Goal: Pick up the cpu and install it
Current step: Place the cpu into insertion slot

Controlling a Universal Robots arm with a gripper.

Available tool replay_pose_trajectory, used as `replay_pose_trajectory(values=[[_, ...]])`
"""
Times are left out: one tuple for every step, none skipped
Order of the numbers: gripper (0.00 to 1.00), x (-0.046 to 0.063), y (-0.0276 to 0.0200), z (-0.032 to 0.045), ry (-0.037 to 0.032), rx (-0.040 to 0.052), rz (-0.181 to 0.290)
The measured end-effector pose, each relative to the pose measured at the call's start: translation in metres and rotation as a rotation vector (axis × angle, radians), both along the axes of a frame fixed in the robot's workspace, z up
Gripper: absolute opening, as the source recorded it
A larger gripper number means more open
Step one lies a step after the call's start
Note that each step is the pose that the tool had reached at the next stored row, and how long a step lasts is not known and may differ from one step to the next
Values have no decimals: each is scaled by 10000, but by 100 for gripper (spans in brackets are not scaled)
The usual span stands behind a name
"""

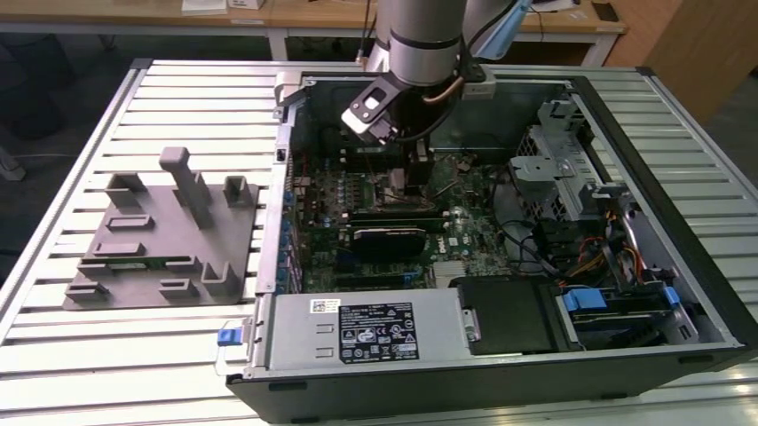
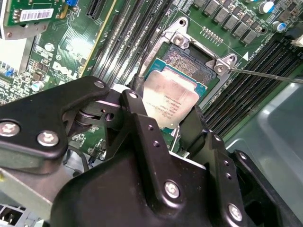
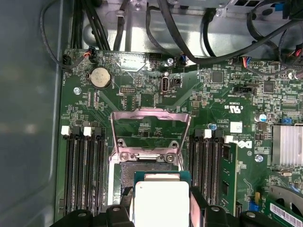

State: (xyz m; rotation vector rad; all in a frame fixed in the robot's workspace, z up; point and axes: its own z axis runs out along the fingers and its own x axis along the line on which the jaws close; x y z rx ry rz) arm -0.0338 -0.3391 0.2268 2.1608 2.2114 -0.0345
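The fingers (image 2: 142, 127) of the gripper (image 2: 163, 111) hide the side of the cpu (image 2: 173, 99) farthest from the socket (image 2: 185, 61) hinge. In the first wrist view the picture's edge cuts that side off. Whether the cpu touches the socket cannot be told.

Grey tray (image 1: 137, 277) — perhaps plastic — beside computer case (image 1: 474, 383)

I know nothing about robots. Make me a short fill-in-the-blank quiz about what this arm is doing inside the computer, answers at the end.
The cpu is gripped between the two black ____ of the hand.
It is held right over the socket, whose metal lid is ____, not shut.
The motherboard around the socket is ____ in colour.
Missing words: fingers, open, green.
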Motion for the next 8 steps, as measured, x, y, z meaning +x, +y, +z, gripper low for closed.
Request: replay_pose_trajectory(values=[[54, 0, 1, -5, 0, 0, 10], [54, 0, 3, -9, 1, 0, 20], [54, 0, 5, -14, 0, 0, 27], [54, 0, 7, -22, 0, 1, 31], [54, -1, 11, -28, 1, 0, 32], [54, 0, 16, -34, 1, -1, 33], [54, 0, 23, -39, 1, -1, 33], [54, 0, 29, -43, 0, 1, 33]])
